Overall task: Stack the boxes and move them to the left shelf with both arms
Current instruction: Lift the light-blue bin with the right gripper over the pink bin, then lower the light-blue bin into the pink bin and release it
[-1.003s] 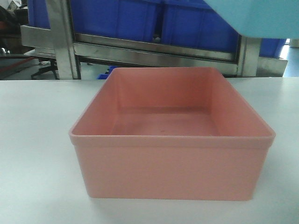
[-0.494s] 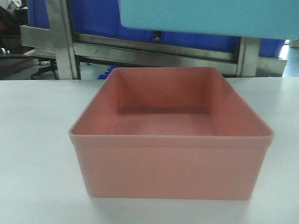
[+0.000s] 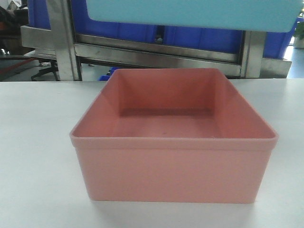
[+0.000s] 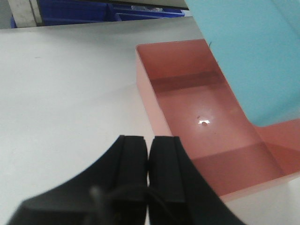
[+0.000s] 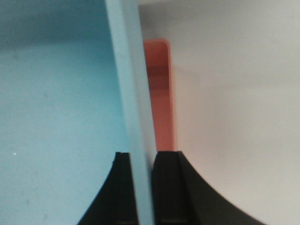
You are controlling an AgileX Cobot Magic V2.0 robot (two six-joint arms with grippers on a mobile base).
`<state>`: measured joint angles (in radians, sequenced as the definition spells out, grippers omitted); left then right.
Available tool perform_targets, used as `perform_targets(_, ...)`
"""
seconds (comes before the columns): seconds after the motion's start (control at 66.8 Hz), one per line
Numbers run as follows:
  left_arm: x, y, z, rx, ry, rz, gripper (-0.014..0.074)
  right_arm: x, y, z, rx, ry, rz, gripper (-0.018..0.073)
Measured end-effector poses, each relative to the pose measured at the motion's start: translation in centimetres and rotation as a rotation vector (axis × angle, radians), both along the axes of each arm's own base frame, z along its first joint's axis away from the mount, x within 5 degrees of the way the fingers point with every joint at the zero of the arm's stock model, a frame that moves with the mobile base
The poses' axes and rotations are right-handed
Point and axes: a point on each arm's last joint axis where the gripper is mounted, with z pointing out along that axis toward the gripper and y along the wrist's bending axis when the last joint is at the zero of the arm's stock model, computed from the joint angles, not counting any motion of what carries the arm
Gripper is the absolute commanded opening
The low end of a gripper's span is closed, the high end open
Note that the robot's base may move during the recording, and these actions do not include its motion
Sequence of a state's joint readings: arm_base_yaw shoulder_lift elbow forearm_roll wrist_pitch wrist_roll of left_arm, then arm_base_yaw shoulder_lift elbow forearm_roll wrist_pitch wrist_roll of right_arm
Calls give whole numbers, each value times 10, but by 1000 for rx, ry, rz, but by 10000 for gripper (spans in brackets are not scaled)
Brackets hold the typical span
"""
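The smooth plastic salmon-pink bin [image 3: 173,142], square with tapered walls and a rolled rim, sits on the matte white table [image 3: 38,142]. The light blue bin [image 3: 190,14] hangs above it, apart, its thin wall pinched by the right gripper [image 5: 142,159]. The left gripper [image 4: 149,143], fingers pressed together and empty, hovers beside the salmon-pink bin

No legible text, label, number in any view (pink bin [image 3: 173,173], blue bin [image 3: 190,14] blank).

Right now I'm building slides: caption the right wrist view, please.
Right pincer grips the wall of the blue bin, above the pink bin.
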<state>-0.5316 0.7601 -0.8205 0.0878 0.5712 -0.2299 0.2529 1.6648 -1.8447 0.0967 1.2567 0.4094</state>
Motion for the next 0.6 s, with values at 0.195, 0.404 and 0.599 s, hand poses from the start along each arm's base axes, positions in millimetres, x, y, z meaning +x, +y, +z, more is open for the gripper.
perform_targets(0.195, 0, 0, 0, 0, 0, 0, -4, -13, 5, -38, -14, 103, -9, 53)
perform_targets(0.404, 0, 0, 0, 0, 0, 0, -4, -13, 20, -68, -8, 84, 16, 53)
perform_targets(0.599, 0, 0, 0, 0, 0, 0, -4, -9, 28, -81, 21, 75, -7, 53)
